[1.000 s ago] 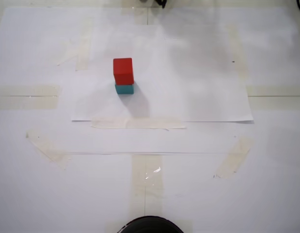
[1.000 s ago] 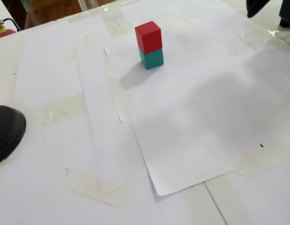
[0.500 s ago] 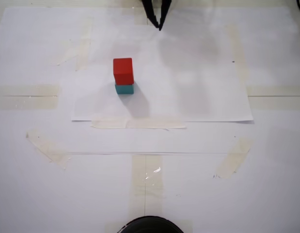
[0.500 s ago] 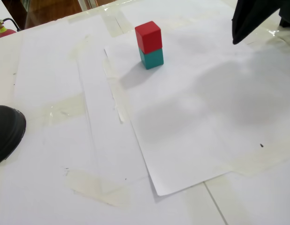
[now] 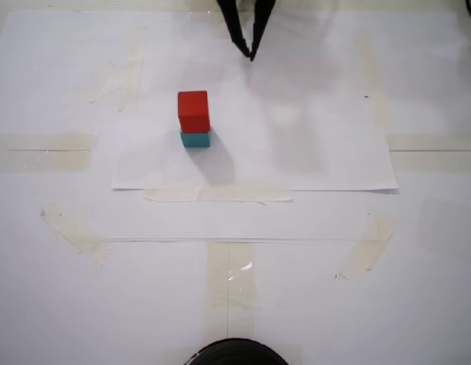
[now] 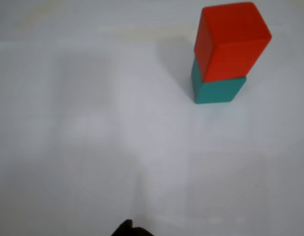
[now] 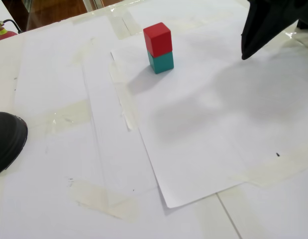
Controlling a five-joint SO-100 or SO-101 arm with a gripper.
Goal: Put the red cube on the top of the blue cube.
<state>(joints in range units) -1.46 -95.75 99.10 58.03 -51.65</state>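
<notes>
One red cube (image 5: 193, 111) — stacked squarely on one blue cube (image 5: 195, 139), both on the white paper sheet (image 5: 319, 144). One gripper (image 5: 250, 53) — tips pressed nearly together, empty, well apart from the stack, toward the sheet's far edge in a fixed view.

**What the cameras miss**

The gripper (image 5: 250, 52) enters a fixed view from the top edge, its arm cut off; only 2 dark fingers show, tips close. In another fixed view it is a black shape clipped by the frame. The blue cube (image 5: 195, 139) sits mostly covered by the red cube (image 5: 193, 111). A dark round object (image 7: 7, 139) is clipped at the left edge.
</notes>
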